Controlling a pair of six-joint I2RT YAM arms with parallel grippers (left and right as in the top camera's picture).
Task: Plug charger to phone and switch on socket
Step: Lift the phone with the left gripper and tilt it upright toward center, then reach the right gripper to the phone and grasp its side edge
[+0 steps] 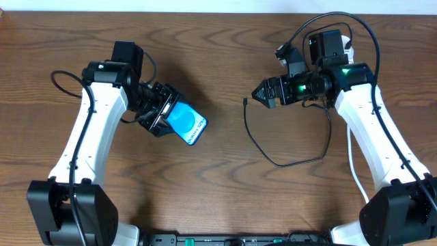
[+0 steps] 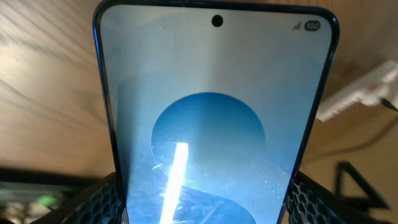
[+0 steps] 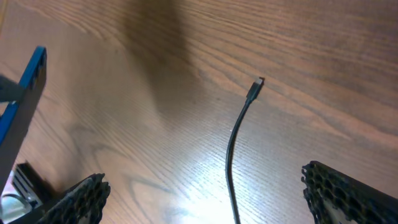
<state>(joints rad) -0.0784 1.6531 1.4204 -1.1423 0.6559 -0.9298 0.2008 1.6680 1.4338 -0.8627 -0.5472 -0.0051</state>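
The left jaws grip the phone (image 1: 188, 124); the right jaws, wide open high above the charger (image 3: 231, 149) tip, could nudge that loose, thin tip aside when closing on it.

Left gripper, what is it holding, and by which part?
The phone, clamped across its side edges near the middle; the camera end sticks out free.
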